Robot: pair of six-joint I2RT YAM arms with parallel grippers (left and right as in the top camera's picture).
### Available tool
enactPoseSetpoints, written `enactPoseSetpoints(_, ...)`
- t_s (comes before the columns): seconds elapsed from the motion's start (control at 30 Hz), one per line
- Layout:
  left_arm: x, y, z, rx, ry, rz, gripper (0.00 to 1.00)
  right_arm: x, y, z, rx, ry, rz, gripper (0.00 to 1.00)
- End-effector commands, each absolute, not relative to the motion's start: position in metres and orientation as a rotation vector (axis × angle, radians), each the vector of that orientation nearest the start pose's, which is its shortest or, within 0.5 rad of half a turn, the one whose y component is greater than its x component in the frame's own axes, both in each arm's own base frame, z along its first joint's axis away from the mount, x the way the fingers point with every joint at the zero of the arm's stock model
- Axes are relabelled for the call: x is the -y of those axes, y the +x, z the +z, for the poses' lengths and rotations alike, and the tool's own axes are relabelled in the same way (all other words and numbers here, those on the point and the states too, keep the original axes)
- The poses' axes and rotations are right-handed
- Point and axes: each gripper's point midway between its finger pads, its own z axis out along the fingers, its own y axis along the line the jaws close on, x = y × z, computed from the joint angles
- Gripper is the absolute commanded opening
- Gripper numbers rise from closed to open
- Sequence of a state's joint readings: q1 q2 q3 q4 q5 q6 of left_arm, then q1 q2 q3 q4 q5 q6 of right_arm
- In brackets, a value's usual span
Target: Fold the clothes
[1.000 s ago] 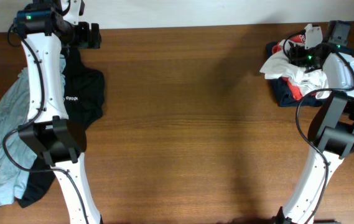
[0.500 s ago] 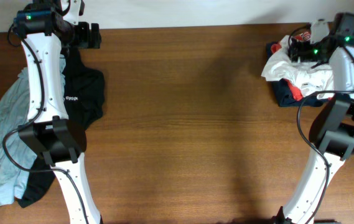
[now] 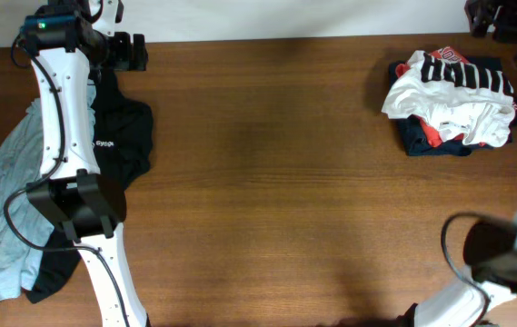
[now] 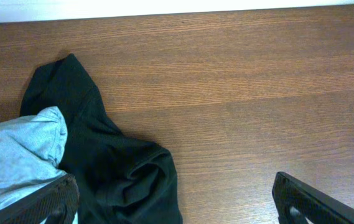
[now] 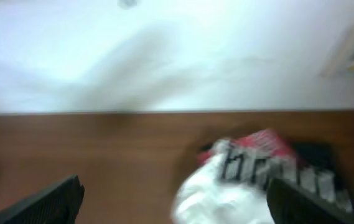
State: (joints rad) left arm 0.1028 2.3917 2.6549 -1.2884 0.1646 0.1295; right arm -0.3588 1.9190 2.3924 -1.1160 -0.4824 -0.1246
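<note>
Both grippers stand wide open and hold nothing. The left gripper [image 4: 175,202] hovers over the upper left of the overhead view. The right gripper [image 5: 173,202] sits in the upper right corner, clear of the cloth, and its own camera view is blurred.

A brown wooden table [image 3: 285,182] with fine straight grain fills the frame, and its middle is bare. Down the left side lies a pale grey-blue shirt [image 3: 8,200], thin, limp and rumpled in long soft creases. A black shirt [image 3: 122,136] lies against it and partly under it, matte and heavier-looking, with a small white logo [image 3: 104,143]. The left arm crosses above both.

At the upper right is a white T-shirt [image 3: 449,95] with black block print and some red. It is bunched into a puffy mound on a flatter dark navy garment [image 3: 422,141].

Risks, as a judgement:
- The grey-blue and black shirts overlap, so pinching one may drag the other along and tangle them.
- A grip on loose folds could catch two layers and spoil the fold.
- The white mound looks unsettled, and a nudge from the nearby gripper could topple it.
</note>
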Motion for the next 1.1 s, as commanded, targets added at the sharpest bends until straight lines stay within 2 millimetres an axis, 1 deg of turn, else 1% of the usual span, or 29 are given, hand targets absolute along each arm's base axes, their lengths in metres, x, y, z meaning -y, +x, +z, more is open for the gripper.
enactPoseSetpoints(0.0, -0.027, 0.558, 0.224, -2.544, 0.091, -0.130, 0.99, 0.029, 0.443, 0.417, -2.119, -0.119, 0.528, 0.99)
enactPoseSetpoints(0.03, -0.027, 0.558, 0.224, -2.545, 0.091, -0.130, 0.99, 0.019, 0.434, 0.419, -2.129, -0.132, 0.549, 0.99)
enactPoseSetpoints(0.1, -0.027, 0.558, 0.224, -2.545, 0.091, -0.130, 0.99, 0.006, 0.424, 0.421, -2.147, -0.150, 0.573, 0.99)
enactPoseSetpoints(0.2, -0.027, 0.558, 0.224, -2.544, 0.091, -0.130, 0.99, -0.009, 0.420, 0.422, -2.150, -0.185, 0.591, 0.99)
enactPoseSetpoints(0.3, -0.027, 0.558, 0.224, -2.545, 0.091, -0.130, 0.99, -0.014, 0.420, 0.418, -2.168, -0.189, 0.605, 0.99)
enactPoseSetpoints(0.4, -0.027, 0.558, 0.224, -2.545, 0.091, -0.130, 0.99, -0.020, 0.413, 0.415, -2.185, -0.194, 0.665, 0.99)
enactPoseSetpoints(0.67, -0.027, 0.558, 0.224, -2.545, 0.091, -0.130, 0.99, -0.021, 0.412, 0.415, -2.184, -0.202, 0.665, 0.99)
enactPoseSetpoints(0.73, -0.027, 0.558, 0.224, -2.545, 0.091, -0.130, 0.99, -0.017, 0.413, 0.414, -2.188, -0.216, 0.617, 0.99)
enactPoseSetpoints(0.77, -0.027, 0.558, 0.224, -2.545, 0.091, -0.130, 0.99, -0.014, 0.412, 0.414, -2.197, -0.213, 0.552, 0.99)
enactPoseSetpoints(0.8, -0.027, 0.558, 0.224, -2.545, 0.091, -0.130, 0.99, -0.009, 0.410, 0.416, -2.210, -0.194, 0.438, 0.99)
enactPoseSetpoints(0.83, -0.027, 0.558, 0.224, -2.545, 0.091, -0.130, 0.99, -0.007, 0.408, 0.418, -2.209, -0.188, 0.384, 0.99)
enactPoseSetpoints(0.9, -0.027, 0.558, 0.224, -2.544, 0.091, -0.130, 0.99, -0.006, 0.402, 0.426, -2.193, -0.181, 0.270, 0.99)
enactPoseSetpoints(0.93, -0.027, 0.558, 0.224, -2.545, 0.091, -0.130, 0.99, -0.008, 0.392, 0.438, -2.154, -0.185, 0.186, 0.99)
enactPoseSetpoints(1.07, -0.027, 0.558, 0.224, -2.545, 0.091, -0.130, 0.99, -0.018, 0.376, 0.460, -2.018, -0.212, 0.138, 0.99)
